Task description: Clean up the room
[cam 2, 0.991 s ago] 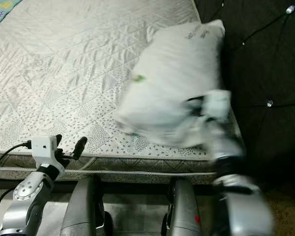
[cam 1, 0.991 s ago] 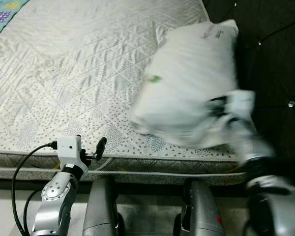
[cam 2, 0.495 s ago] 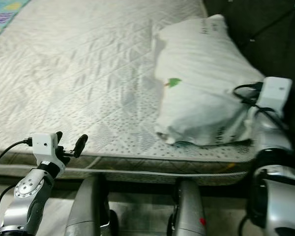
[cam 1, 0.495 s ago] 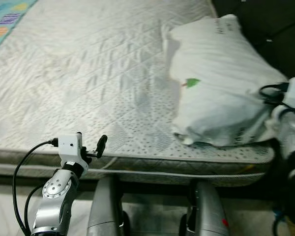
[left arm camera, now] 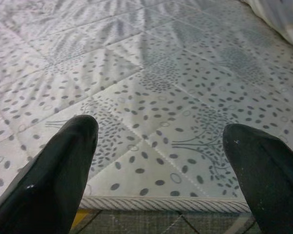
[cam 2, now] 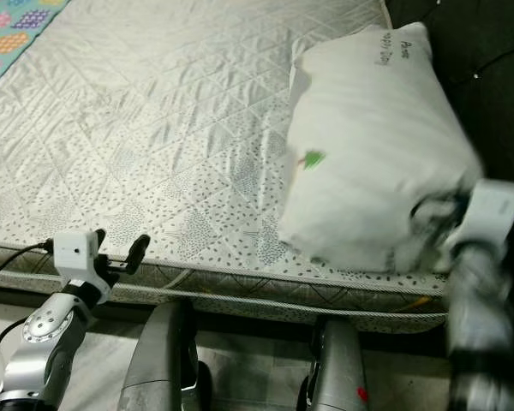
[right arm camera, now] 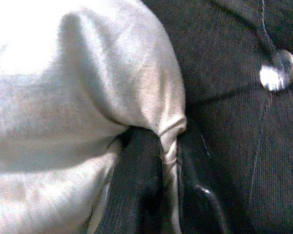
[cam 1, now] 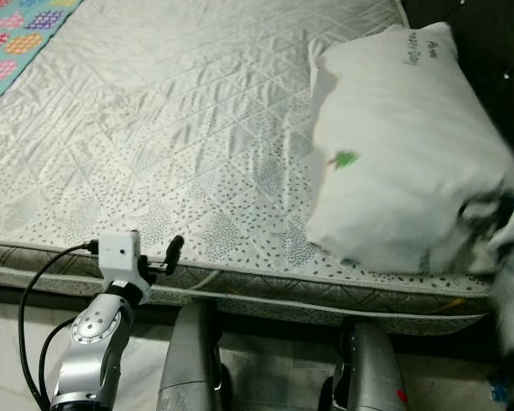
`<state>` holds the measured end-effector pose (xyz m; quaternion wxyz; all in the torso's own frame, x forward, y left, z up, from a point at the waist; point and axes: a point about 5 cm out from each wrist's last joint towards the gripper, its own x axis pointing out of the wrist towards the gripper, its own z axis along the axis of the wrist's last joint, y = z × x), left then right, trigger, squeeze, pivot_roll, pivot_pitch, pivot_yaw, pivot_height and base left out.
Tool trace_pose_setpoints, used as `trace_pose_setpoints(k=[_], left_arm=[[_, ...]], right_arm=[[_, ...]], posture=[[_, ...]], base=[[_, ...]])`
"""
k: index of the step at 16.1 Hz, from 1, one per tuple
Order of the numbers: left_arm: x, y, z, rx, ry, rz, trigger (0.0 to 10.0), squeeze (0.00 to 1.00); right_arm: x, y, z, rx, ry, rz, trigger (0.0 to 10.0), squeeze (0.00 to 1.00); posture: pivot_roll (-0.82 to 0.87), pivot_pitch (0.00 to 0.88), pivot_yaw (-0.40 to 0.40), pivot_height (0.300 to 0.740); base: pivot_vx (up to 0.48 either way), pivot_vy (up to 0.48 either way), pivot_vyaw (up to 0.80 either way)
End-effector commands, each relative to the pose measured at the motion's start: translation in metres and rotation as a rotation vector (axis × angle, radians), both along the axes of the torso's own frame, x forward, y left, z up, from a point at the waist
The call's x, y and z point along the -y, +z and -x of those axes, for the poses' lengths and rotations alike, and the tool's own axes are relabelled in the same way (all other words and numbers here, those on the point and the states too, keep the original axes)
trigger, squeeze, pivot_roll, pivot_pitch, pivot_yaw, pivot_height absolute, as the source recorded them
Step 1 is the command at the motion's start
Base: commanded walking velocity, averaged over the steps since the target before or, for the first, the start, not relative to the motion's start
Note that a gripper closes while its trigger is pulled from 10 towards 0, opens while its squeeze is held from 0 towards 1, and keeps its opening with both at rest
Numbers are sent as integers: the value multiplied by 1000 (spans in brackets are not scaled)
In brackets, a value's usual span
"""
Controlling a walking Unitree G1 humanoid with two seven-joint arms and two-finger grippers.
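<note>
A white pillow (cam 1: 403, 145) with a small green mark lies on the right side of the quilted mattress (cam 1: 180, 128), up against the dark tufted headboard (cam 2: 488, 51). My right gripper (right arm camera: 171, 195) is shut on a fold of the pillow's near right corner; its arm (cam 2: 484, 231) is blurred at the bed's right edge. My left gripper (left arm camera: 161, 170) is open, hovering at the mattress's near edge (cam 1: 167, 257) with nothing between its fingers.
A colourful patterned blanket (cam 1: 21, 34) shows at the far left of the bed. The mattress's piped front edge (cam 2: 265, 287) runs across in front of me. My two legs (cam 1: 193, 360) stand on pale floor below it.
The pillow has been swung toward the headboard by my right gripper and sits further right. The camera shifted too. My left arm kept its place.
</note>
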<state>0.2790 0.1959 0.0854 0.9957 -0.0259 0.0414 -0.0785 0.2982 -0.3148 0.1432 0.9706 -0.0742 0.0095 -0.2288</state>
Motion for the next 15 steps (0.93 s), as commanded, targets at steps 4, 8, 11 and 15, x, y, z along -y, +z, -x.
trace_pose_setpoints(k=[4, 8, 11, 15], left_arm=[[-1, -6, -1, -25, -12, -19, 10000, 0], [0, -6, -2, -24, -21, -18, 10000, 0], [-1, -6, -2, -26, -23, -21, 10000, 0], [2, -6, -4, -24, -29, -17, 10000, 0]], right_arm=[[-33, -4, 41, 4, 29, -11, 0, 0], [-67, -15, 74, -52, 79, -37, 0, 0], [-72, -19, 84, -87, 81, -45, 0, 0], [-39, -15, 55, -116, 42, -7, 0, 0]], posture=[[1, 160, 84, 548], [1, 160, 88, 548], [-3, 164, 92, 548], [-7, 164, 95, 548]], base=[[0, 0, 0], [0, 0, 0], [0, 0, 0], [0, 0, 0]])
